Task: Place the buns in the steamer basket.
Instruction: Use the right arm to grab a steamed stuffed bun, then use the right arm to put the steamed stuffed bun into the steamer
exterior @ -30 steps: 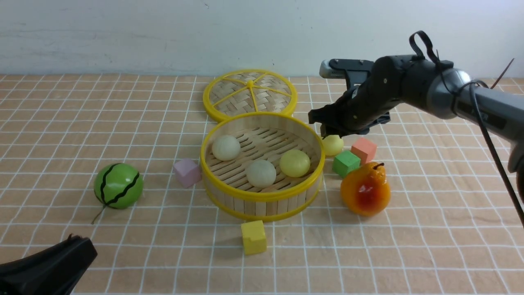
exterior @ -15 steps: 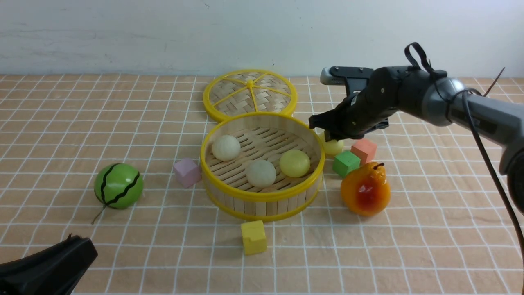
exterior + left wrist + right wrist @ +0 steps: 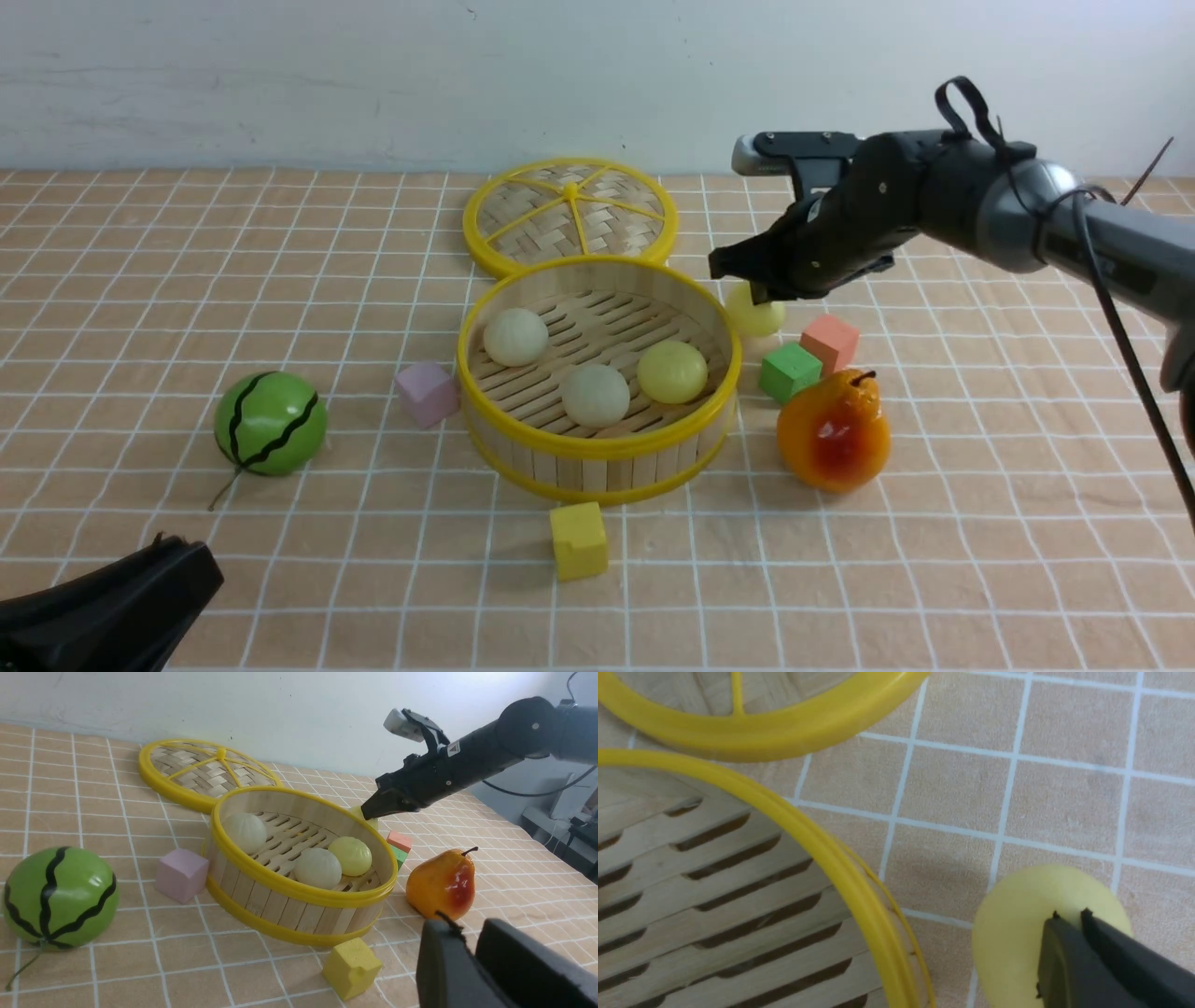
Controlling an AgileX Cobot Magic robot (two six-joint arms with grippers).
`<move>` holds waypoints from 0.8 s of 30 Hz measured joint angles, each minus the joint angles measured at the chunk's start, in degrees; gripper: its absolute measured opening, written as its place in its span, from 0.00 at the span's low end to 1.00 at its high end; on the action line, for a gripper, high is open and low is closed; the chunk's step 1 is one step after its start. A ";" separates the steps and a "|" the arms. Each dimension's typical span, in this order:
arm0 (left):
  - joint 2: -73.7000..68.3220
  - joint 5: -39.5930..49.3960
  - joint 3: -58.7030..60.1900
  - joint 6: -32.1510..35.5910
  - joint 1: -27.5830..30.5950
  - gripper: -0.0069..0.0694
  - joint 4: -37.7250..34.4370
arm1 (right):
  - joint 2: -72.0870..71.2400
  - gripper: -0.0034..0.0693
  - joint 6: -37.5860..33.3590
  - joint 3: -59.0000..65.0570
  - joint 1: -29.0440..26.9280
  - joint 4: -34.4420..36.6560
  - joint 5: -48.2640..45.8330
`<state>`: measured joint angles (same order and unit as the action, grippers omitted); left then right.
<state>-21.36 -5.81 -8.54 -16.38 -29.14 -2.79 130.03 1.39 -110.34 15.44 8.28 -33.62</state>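
Landmark: the steamer basket (image 3: 602, 448). Inside it: two off-white buns (image 3: 516, 337) and one pale yellow bun (image 3: 672, 372). Just beyond its right rim: the other pale yellow bun (image 3: 754, 310), pinched at its top by my right hand (image 3: 754, 291), arm reaching in from the far right, fingers angled down. Left of the basket, nearer me: my left hand (image 3: 472, 952), fingers barely apart, nothing between them.

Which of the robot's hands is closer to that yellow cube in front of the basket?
Left. The left hand is raised, on the near side to the left; the right hand is at the pale bun beyond the basket.
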 joint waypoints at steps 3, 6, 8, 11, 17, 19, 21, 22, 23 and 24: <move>0.00 0.00 0.00 0.00 0.00 0.22 0.00 | -1.17 0.05 -1.07 0.00 0.00 0.00 -0.86; 0.00 0.00 0.00 0.00 0.00 0.23 0.00 | -4.49 0.05 -2.79 0.00 0.67 0.08 -1.97; 0.00 0.00 0.00 0.00 0.00 0.23 0.00 | -6.63 0.05 -4.42 0.00 1.99 0.83 -1.91; 0.00 0.00 0.00 0.00 0.00 0.23 0.00 | -8.37 0.05 -8.20 0.00 4.75 4.06 -1.57; 0.00 0.00 0.00 0.00 0.00 0.23 0.00 | -5.43 0.05 -13.37 -0.06 9.34 8.57 0.78; 0.00 0.00 0.00 0.00 0.00 0.24 0.00 | -4.36 0.06 -13.37 -0.06 9.69 8.67 1.96; 0.00 0.00 0.00 0.00 0.00 0.24 0.00 | -1.47 0.09 -13.18 -0.06 9.76 8.98 4.11; 0.00 0.00 0.00 0.00 0.00 0.24 0.00 | -0.43 0.12 -13.12 -0.06 9.76 9.27 5.01; 0.00 0.00 0.00 0.00 0.00 0.24 0.00 | 0.46 0.14 -13.00 -0.06 9.76 9.71 5.76; 0.00 0.00 0.00 0.00 0.00 0.24 0.00 | 1.03 0.19 -13.00 0.00 9.70 10.24 6.17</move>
<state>-21.36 -5.81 -8.54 -16.38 -29.14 -2.79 131.06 -11.61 -110.34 25.14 18.52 -27.45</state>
